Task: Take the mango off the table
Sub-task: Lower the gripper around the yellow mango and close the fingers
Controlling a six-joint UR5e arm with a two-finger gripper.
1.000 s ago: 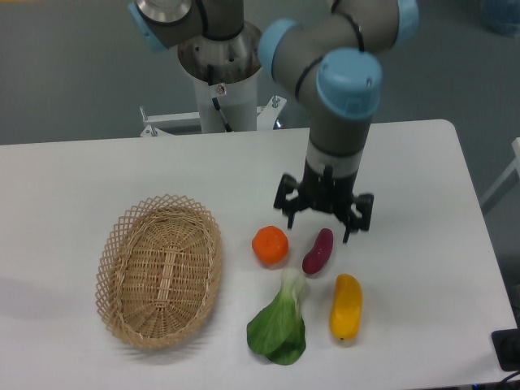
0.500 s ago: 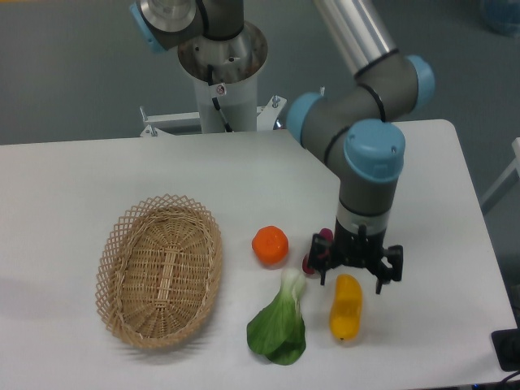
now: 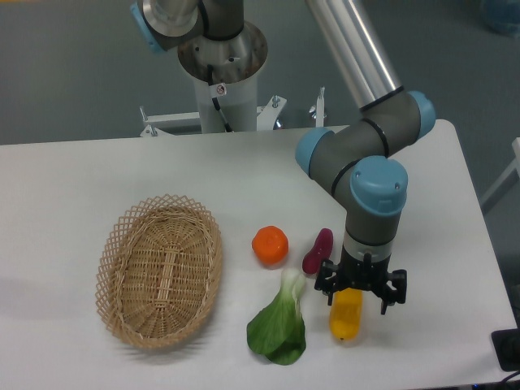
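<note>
The mango (image 3: 346, 318) is a glossy yellow, elongated fruit lying on the white table (image 3: 73, 187) near the front right. My gripper (image 3: 358, 296) hangs directly over its upper end, fingers spread to either side of the fruit. The jaws are open and hold nothing. The gripper body hides the mango's top end.
A purple oblong vegetable (image 3: 318, 251) lies just left of the gripper, an orange round fruit (image 3: 270, 244) beyond it. A green leafy vegetable (image 3: 280, 325) sits left of the mango. A wicker basket (image 3: 160, 270) stands at the left. The table's front edge is close.
The arm has swung forward and down from above the purple vegetable to right over the mango. The gripper stayed open; no object moved.
</note>
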